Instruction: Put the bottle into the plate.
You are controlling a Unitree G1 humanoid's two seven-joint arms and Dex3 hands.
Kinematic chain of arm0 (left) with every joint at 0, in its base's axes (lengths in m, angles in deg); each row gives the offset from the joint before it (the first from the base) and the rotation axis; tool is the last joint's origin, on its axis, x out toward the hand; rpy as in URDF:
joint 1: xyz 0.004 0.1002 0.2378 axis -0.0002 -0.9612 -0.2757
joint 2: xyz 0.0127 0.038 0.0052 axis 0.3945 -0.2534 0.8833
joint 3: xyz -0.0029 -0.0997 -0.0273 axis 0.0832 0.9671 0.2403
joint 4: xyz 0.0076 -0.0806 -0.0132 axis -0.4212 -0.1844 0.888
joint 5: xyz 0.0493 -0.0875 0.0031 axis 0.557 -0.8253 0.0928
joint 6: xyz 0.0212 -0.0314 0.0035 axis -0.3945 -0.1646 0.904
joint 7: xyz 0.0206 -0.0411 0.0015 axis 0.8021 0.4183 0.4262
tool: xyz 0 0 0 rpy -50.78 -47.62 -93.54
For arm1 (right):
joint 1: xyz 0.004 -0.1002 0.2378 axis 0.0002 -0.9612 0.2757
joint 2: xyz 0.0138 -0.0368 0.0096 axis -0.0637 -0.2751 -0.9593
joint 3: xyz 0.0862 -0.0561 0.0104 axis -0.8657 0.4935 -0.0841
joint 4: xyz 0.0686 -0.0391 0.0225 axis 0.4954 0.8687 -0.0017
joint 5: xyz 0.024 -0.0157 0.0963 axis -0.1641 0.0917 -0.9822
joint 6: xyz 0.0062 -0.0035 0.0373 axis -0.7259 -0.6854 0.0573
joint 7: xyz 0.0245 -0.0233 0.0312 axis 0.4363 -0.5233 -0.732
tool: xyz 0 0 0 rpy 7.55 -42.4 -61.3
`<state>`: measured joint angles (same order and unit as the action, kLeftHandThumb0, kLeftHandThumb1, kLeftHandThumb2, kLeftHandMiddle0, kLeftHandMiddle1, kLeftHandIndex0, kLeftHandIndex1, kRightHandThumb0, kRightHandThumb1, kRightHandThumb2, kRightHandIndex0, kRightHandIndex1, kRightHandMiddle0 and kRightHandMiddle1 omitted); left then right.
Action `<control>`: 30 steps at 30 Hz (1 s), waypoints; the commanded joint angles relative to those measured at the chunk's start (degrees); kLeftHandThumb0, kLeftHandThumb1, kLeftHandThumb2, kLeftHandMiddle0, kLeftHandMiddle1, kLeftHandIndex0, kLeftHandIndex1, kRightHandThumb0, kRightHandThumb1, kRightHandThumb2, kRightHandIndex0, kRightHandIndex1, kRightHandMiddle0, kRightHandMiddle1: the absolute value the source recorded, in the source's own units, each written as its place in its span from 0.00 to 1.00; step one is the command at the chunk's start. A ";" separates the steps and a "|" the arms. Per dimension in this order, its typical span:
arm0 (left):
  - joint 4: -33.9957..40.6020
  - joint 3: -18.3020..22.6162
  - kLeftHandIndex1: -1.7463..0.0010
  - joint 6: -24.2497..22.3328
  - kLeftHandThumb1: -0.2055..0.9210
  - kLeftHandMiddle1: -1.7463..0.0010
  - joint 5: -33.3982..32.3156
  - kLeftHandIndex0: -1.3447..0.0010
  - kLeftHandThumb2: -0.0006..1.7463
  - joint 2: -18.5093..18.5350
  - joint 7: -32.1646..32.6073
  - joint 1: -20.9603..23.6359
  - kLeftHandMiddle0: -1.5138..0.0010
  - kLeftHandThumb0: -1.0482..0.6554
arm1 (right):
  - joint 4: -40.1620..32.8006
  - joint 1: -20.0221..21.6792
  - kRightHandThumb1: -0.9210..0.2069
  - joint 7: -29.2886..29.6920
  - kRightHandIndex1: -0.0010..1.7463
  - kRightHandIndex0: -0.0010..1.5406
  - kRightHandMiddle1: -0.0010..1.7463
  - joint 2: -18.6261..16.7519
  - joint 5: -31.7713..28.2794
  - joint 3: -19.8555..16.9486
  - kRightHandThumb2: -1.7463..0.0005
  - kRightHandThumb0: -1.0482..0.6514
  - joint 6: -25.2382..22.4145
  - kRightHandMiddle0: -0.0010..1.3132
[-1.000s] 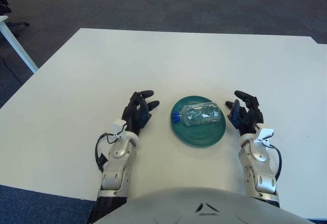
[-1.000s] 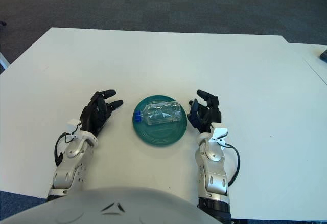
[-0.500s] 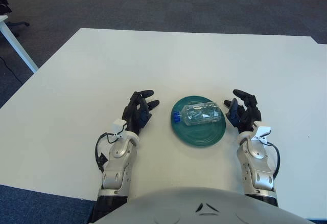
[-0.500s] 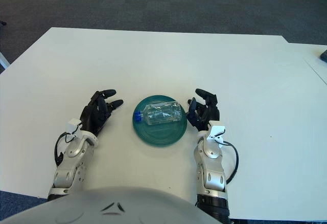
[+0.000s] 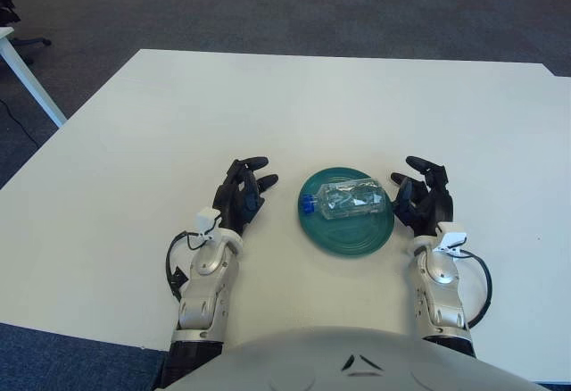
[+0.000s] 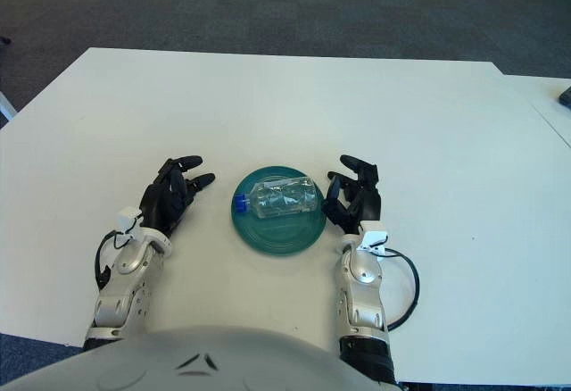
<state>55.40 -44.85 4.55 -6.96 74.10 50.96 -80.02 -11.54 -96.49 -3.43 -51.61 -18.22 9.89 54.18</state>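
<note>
A clear plastic bottle (image 5: 350, 200) with a blue cap lies on its side in the green plate (image 5: 346, 232) on the white table, cap to the left. My right hand (image 5: 419, 199) hovers just right of the plate, fingers spread, holding nothing. My left hand (image 5: 243, 193) hovers above the table left of the plate, fingers relaxed and empty.
The white table (image 5: 268, 105) stretches far ahead and to both sides. A second table's leg (image 5: 31, 79) stands at the far left over dark carpet. My own body covers the bottom edge of the view.
My right forearm has shifted slightly left and back toward my body. The hand stays beside the plate. The bottle, plate and left hand have not moved.
</note>
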 commanded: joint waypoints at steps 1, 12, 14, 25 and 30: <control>-0.69 0.46 0.34 -1.25 1.00 0.54 0.00 0.79 0.45 0.31 -0.06 -0.31 0.68 0.27 | 2.65 -0.10 0.28 0.33 0.62 0.34 0.72 -0.39 -0.58 -0.70 0.38 0.42 -0.07 0.09; 0.35 0.64 0.34 -1.86 1.00 0.54 -0.18 0.79 0.45 0.50 -0.26 -0.69 0.68 0.27 | 1.54 0.12 0.29 2.71 0.63 0.34 0.74 -0.98 0.43 -1.10 0.36 0.42 -5.28 0.08; 0.56 0.71 0.34 -2.01 1.00 0.54 -0.23 0.79 0.45 0.54 -0.31 -0.73 0.68 0.27 | 0.55 -0.01 0.29 3.23 0.63 0.34 0.75 -1.10 0.48 -0.96 0.36 0.42 -7.77 0.09; 1.71 1.09 0.34 -2.96 1.00 0.54 -0.47 0.79 0.45 0.75 -0.56 -0.95 0.68 0.27 | -3.38 -0.59 0.27 4.43 0.63 0.34 0.75 -1.69 -0.23 -0.69 0.39 0.41 -15.10 0.10; 1.94 1.13 0.34 -3.21 1.00 0.54 -0.50 0.79 0.45 0.77 -0.57 -0.98 0.68 0.27 | -3.33 -0.17 0.26 4.50 0.63 0.34 0.74 -1.50 -0.89 -1.26 0.40 0.40 -16.30 0.10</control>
<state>57.40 -44.01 2.34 -7.40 74.59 50.44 -80.65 -16.70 -95.19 0.71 -51.96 -18.17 9.33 41.63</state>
